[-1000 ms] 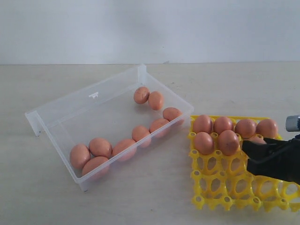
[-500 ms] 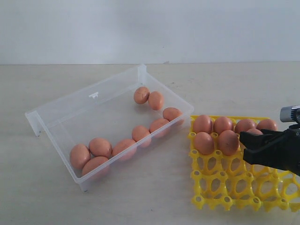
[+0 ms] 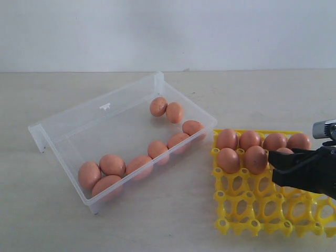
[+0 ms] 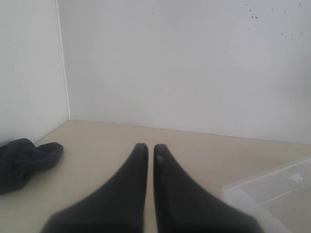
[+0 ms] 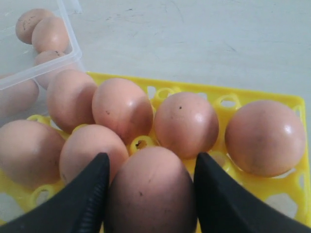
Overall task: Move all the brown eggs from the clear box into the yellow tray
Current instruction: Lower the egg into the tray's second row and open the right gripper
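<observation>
- Exterior view: clear box sits well apart from the right gripper, on the far side of the tray from it.
- Nine eggs in the box: three bunched in the corner farthest from the gripper, four strung along the wall facing the tray, and two touching each other near the back wall.
- Yellow tray lies directly under the right gripper. The box's near corner is just beside the tray's edge.
- Six seated eggs in the tray: four fill the back row, two sit in the next row.
- Right gripper is over that second row, at the third cup, just beside the two seated there. Top of the held egg shows above the black fingers.
- The cups on the gripper's near side hold nothing.
- Left wrist view: left gripper is closed down to a thin slit with nothing between the fingers, and hangs above bare table.
- Dark cloth lies off to one side of it, a corner of the box to the other.
- Right wrist view: the right gripper's jaws stand partway apart, with both fingers pressed on the flanks of the held egg. It's gripped, low over the tray lattice.
- Back-row eggs sit just beyond the fingertips; one second-row egg is right against the outside of a finger.
</observation>
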`<state>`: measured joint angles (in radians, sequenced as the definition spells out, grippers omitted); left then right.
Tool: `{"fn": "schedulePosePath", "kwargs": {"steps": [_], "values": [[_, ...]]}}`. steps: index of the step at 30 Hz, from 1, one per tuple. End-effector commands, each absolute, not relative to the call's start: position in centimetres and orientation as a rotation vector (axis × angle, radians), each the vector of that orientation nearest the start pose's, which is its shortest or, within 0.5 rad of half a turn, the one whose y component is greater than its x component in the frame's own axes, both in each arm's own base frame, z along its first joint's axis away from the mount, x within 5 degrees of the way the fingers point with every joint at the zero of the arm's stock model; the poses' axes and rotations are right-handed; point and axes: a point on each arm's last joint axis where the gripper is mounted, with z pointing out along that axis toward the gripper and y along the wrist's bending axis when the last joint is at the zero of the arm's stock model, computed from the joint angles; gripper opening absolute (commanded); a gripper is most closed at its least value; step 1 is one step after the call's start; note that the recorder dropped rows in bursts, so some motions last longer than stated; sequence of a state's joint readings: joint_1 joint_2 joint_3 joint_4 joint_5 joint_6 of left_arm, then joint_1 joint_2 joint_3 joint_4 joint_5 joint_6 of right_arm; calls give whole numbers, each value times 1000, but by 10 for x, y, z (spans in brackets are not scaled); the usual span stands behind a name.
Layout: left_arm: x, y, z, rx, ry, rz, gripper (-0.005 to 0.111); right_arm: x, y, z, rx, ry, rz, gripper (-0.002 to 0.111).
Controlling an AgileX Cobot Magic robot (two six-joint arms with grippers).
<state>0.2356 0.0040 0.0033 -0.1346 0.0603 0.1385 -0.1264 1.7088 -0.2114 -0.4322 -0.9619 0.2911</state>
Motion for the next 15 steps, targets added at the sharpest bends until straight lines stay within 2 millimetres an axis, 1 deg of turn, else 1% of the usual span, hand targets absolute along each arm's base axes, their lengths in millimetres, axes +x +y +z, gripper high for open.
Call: {"fn": "schedulePosePath", "kwargs": {"steps": [1, 3, 7, 8, 15], "values": [[55, 12, 208, -170, 1529, 186, 4, 216, 5, 113, -75, 2049, 308, 1], [55, 12, 208, -170, 1529, 186, 4, 216, 5, 113, -75, 2049, 308, 7], [55, 13, 209, -170, 1527, 187, 4, 216, 5, 112, -77, 2053, 306, 31], [55, 13, 209, -170, 1527, 187, 4, 216, 5, 112, -77, 2053, 306, 36], [55, 12, 208, -170, 1529, 186, 4, 216, 4, 112, -73, 2053, 306, 49]]}}
